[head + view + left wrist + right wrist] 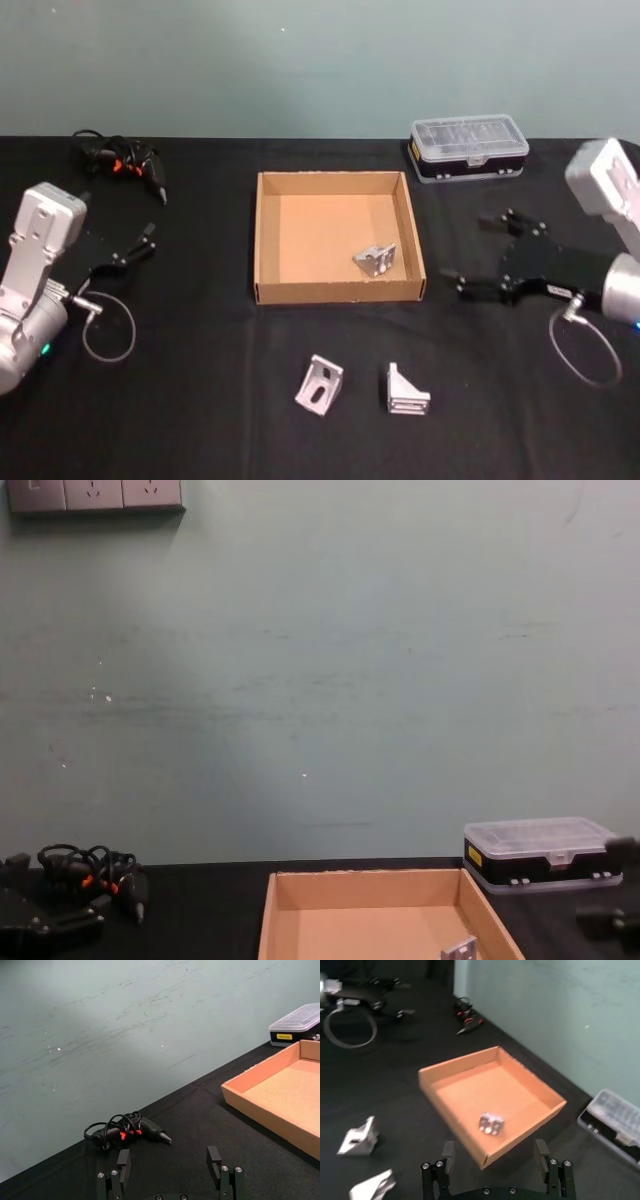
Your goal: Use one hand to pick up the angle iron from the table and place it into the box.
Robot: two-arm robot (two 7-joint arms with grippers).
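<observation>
While the right gripper (465,248) hangs low over the flat matte black table (200,420), you can see one small silver metal angle iron (375,259) lying inside the wide shallow tan cardboard box (258,235). It sits in the box corner nearest that gripper's fingertips, with only the low box wall between them. Those black fingers (447,1152) are spread wide and hold nothing. Two more silver angle irons, a left one (320,384) and a right one (407,390), rest on the table outside the box, closer to the robot's body than the right fingertips. Beyond those fingertips, near the table's far edge, stands a small black plastic case with a clear lid (468,147). On the box's other side, well apart from it, the left gripper (140,245) also has its fingers (123,1162) spread and empty, and a black corded tool with orange marks (127,1131) lies ahead of them.
</observation>
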